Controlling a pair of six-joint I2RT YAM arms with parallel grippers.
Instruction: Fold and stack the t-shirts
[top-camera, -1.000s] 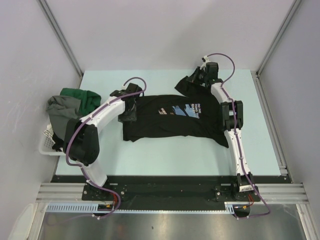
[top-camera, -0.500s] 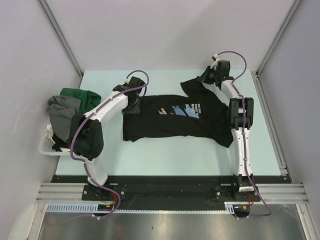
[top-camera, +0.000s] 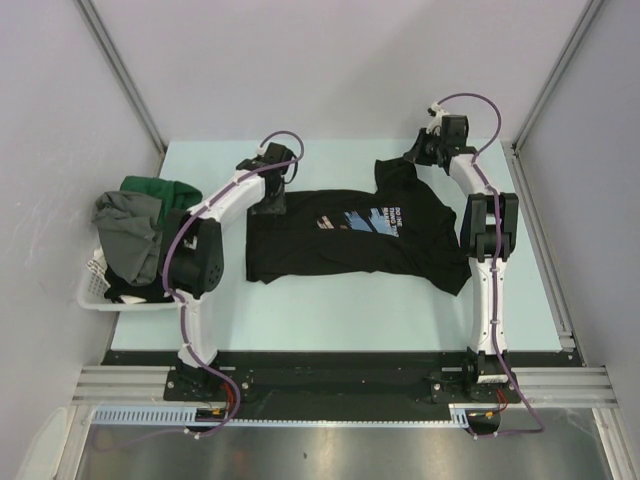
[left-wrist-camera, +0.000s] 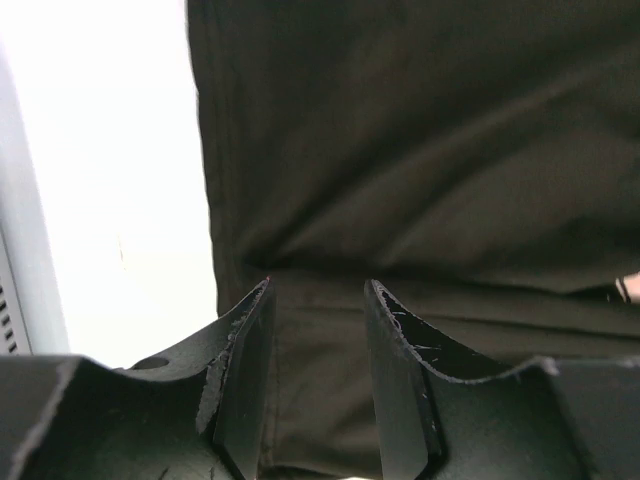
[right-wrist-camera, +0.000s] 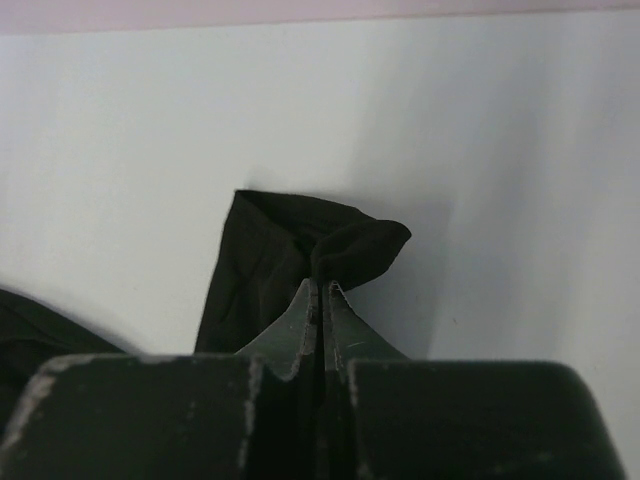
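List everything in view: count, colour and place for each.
black printed t-shirt: one, black with blue and white chest print, spread out mid-table.
green shirt: one, dark green, on top of the basket pile.
grey shirt: one, grey, draped over the same pile.
basket: one, white slatted, at the table's left edge.
table: one, pale blue-green.
left gripper: one, black fingers apart over the printed shirt's left edge.
right gripper: one, black fingers pinched on the printed shirt's far right corner.
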